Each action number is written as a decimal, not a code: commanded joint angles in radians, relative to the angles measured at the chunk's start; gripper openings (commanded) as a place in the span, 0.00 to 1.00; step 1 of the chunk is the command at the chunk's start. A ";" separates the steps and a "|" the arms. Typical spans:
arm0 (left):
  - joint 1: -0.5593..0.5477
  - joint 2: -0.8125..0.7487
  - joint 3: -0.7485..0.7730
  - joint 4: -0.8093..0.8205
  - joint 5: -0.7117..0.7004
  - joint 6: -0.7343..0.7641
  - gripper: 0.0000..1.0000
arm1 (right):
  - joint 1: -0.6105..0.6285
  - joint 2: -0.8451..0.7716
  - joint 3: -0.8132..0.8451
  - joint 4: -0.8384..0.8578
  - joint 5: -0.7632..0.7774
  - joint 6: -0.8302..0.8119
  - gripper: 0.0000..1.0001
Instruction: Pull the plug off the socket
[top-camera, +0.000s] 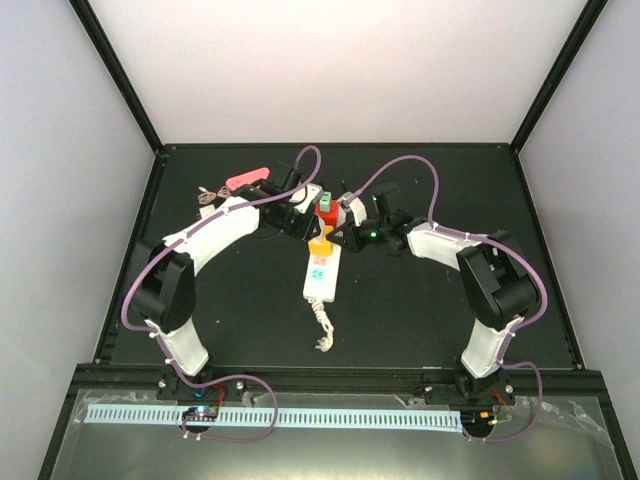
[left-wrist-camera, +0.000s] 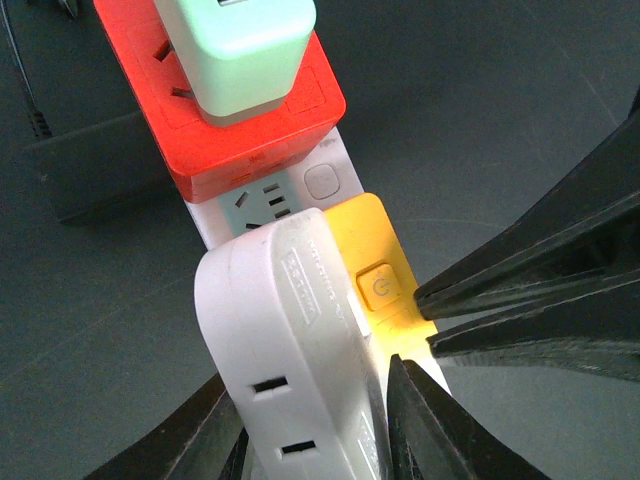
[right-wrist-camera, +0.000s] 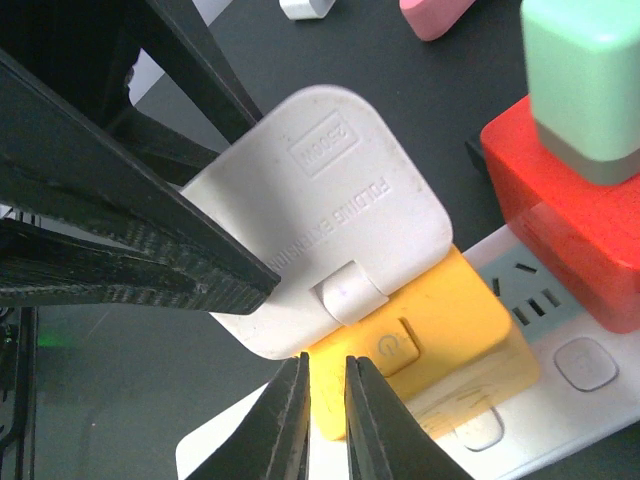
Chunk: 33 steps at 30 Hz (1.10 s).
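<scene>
We judge the white plug (left-wrist-camera: 290, 340) rigid, light and slick; grip its flat flanks. The left end effector (left-wrist-camera: 308, 400) is closing on it; the right end effector (right-wrist-camera: 325, 385), almost closed, holds nothing.

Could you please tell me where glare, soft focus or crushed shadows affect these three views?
Top external: even light, no harsh shadows, though the socket is small. Left wrist: a blown-out glare patch on the yellow adapter; the white plug is sharp. Right wrist: the white plug's embossed lettering is crisp, the mint plug looks softer, and the near fingers are almost featureless black.
</scene>
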<state>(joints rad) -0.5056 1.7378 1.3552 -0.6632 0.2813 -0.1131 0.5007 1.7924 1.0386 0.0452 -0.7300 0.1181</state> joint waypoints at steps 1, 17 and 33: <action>-0.006 0.019 0.044 -0.013 0.018 -0.017 0.37 | 0.015 0.030 0.038 0.026 0.017 0.007 0.15; 0.031 0.010 0.044 -0.047 0.019 -0.192 0.26 | 0.015 0.087 0.033 -0.030 0.094 -0.023 0.13; 0.030 -0.024 0.063 -0.056 0.056 -0.356 0.02 | 0.015 0.112 0.029 -0.062 0.137 -0.060 0.12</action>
<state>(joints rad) -0.4835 1.7435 1.3769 -0.6991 0.3077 -0.4210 0.5224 1.8496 1.0767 0.0616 -0.7082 0.0845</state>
